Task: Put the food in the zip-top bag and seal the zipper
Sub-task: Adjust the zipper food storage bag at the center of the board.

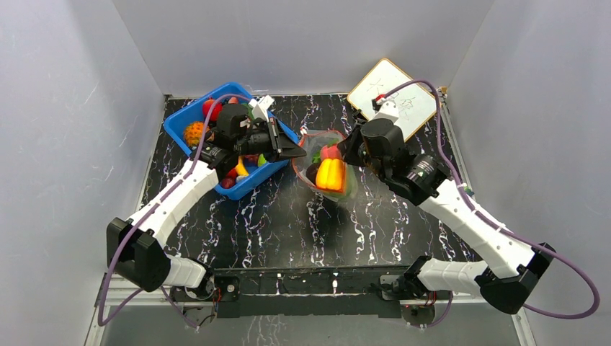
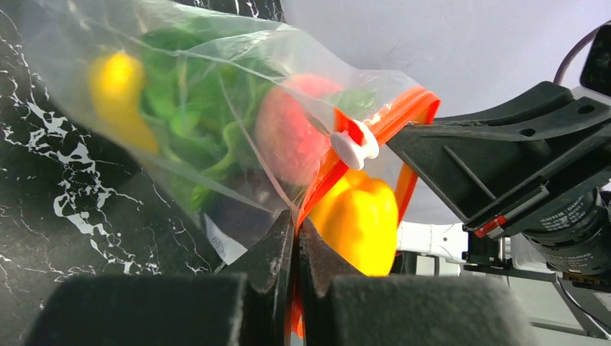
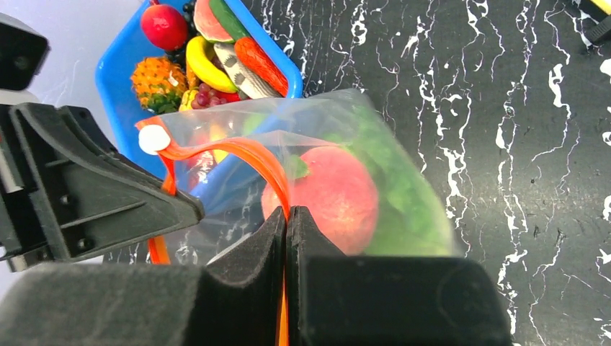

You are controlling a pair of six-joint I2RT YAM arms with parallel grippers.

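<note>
**Zip-top bag held at its mouth by both claws.** The zip-top bag (image 1: 349, 192) is shown at the centre of the top view, over the bench (image 1: 288, 223) and between the two arms. The left claw (image 2: 296, 241) is closed flat on the zipper (image 2: 403, 108), and the right claw (image 3: 286, 241) is closed on it likewise. They appear to grip opposite lips, so the mouth is held as an open loop.

The long axis of the zipper runs roughly left to right across the top view, from one claw to the other. The white slider (image 2: 354, 144) sits on the strip away from both grips. Each wrist view shows it just beside the opposite claw, so the nearer arm is not settled. Sealing is judged to depend on the slider being carried along this axis.

A yellow pepper (image 1: 331, 174), a red fruit (image 3: 335, 198) and green lettuce (image 3: 407, 216) are visible in the bag. Further food lies in the blue bin (image 1: 176, 128) at upper left.

The slider cannot be made out from above, and the lower run of the zipper is cut off behind the claws. It cannot be told whether the pepper lies fully below the mouth, or whether the bag rests on the bench.
</note>
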